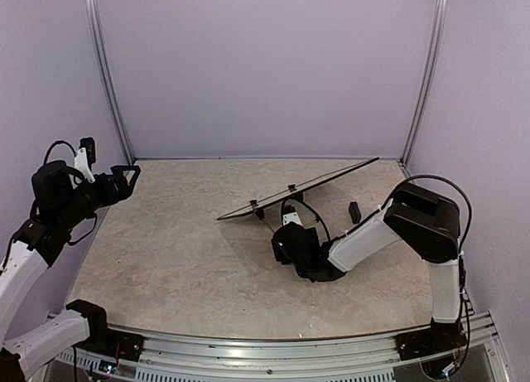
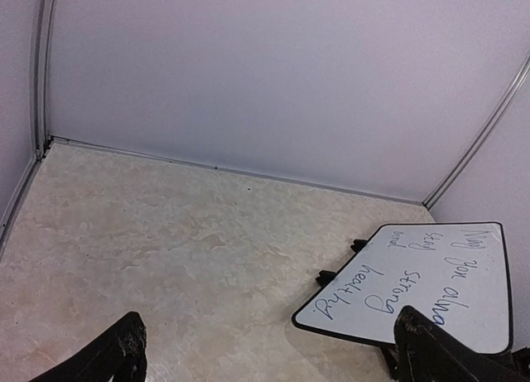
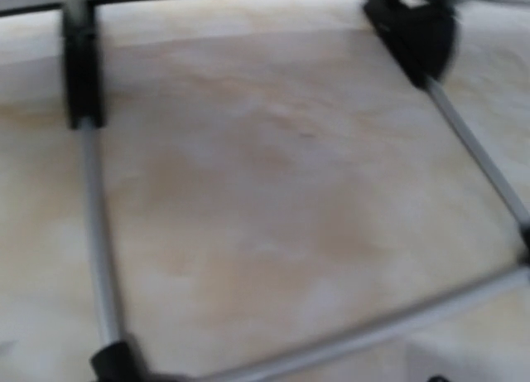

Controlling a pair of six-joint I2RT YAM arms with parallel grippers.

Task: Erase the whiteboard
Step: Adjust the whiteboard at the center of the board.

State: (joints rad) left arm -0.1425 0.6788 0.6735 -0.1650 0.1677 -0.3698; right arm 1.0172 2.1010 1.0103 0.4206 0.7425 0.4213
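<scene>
Whiteboard (image 2: 431, 291) with handwritten "stay strong", perhaps "healthy"; left fingers (image 2: 124, 350) wide apart, right fingers (image 1: 285, 210) unclear.

I see plain pale lilac walls (image 1: 265, 67) closing the cell on three sides, joined by slim metal posts (image 1: 112, 84) at the back corners. The tabletop (image 1: 166, 258) is beige, marbled like stone, evenly lit with soft shadows. A ribbed aluminium rail (image 1: 290, 349) runs along its near edge.

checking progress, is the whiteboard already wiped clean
No, dark handwriting covers the whiteboard in the left wrist view.
</scene>
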